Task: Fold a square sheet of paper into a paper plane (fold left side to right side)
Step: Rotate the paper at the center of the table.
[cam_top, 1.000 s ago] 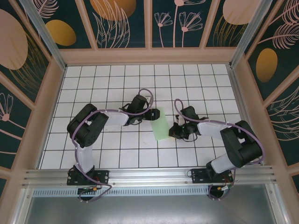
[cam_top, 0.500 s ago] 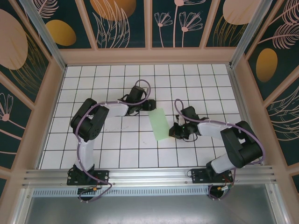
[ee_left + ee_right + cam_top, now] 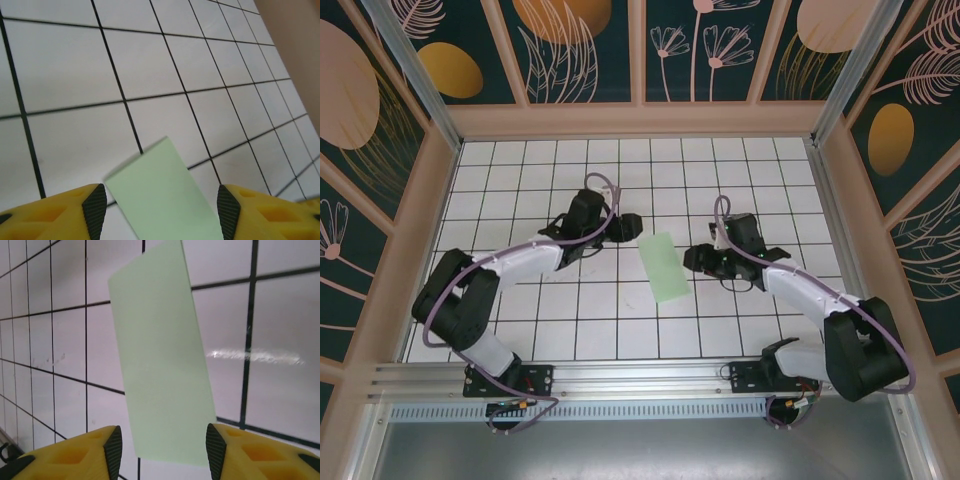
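While the paper (image 3: 665,267) lay flat on the table (image 3: 520,170) as a narrow folded strip, tilted across the tiles, the left gripper (image 3: 627,226) hung near its far left corner and the right gripper (image 3: 693,260) just beside its right edge. Both stood with jaws spread, pinching nothing. From each wrist, the strip showed between yellow fingers (image 3: 92,210).

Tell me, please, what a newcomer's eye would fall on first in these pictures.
The pale mint-green paper stands out, a narrow rectangle lying flat on the white gridded table. The left claw and the right claw flank it, both open, neither holding it.
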Robot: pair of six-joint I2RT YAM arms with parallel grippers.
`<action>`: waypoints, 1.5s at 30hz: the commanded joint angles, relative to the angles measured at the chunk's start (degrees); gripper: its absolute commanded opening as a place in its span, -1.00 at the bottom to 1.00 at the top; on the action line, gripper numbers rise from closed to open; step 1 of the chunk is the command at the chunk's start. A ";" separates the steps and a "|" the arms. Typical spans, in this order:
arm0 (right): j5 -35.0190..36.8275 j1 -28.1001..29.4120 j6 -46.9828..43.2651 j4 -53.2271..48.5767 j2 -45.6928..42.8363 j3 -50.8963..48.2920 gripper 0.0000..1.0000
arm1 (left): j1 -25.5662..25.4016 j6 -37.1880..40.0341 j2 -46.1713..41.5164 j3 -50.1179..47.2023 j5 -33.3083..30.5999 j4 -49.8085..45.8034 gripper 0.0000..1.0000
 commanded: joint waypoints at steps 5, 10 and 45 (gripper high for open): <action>-0.33 -0.40 -2.01 -0.94 5.31 0.16 0.09 | -7.14 -8.14 -3.09 -6.62 -1.43 4.13 0.24; 4.72 1.82 1.06 -2.38 8.75 0.47 0.09 | -8.22 -10.41 -5.39 -9.65 -4.63 5.22 0.24; 18.87 24.00 13.16 -8.46 15.81 6.42 0.67 | -8.28 -8.39 -11.27 -14.41 -9.82 1.60 0.25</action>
